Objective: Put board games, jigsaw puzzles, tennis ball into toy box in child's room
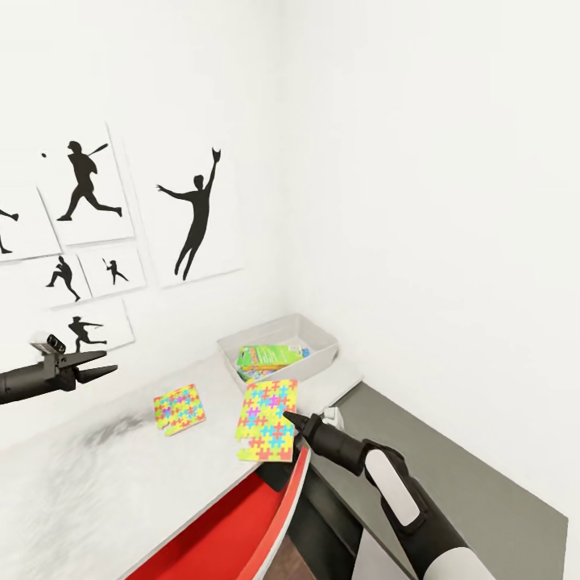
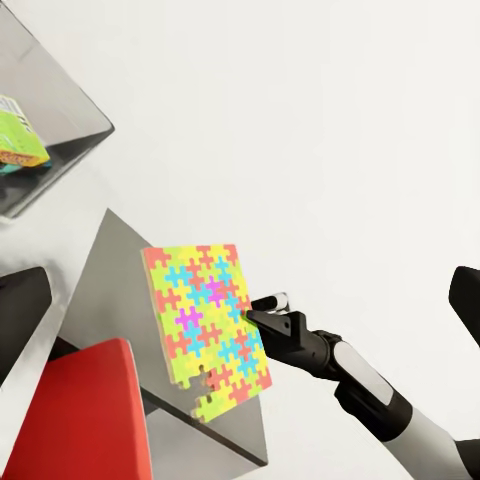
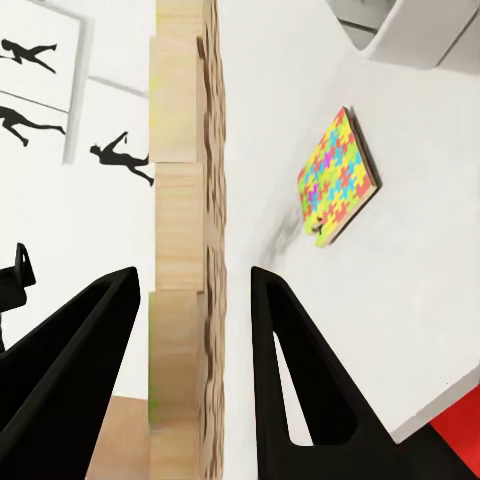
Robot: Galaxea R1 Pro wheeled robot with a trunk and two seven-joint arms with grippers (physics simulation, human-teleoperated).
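We hold one puzzle (image 1: pixel 267 419) by its edge in our right fingers (image 1: pixel 292 417), above the bench (image 1: pixel 97 491) front edge. Next we must carry it to the tray (image 1: pixel 322 338) at the far corner. Left fingers (image 1: pixel 101 372) are apart, empty.

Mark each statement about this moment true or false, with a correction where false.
1. The right gripper holds a jigsaw puzzle by its edge. True.
2. The toy box is empty. False: a green-edged game box lies inside it.
3. A second puzzle lies flat on the table. True.
4. The left gripper grips the second puzzle. False: it hangs open above the table, holding nothing.
5. The held puzzle is already in the toy box. False: it is in front of the box, outside it.
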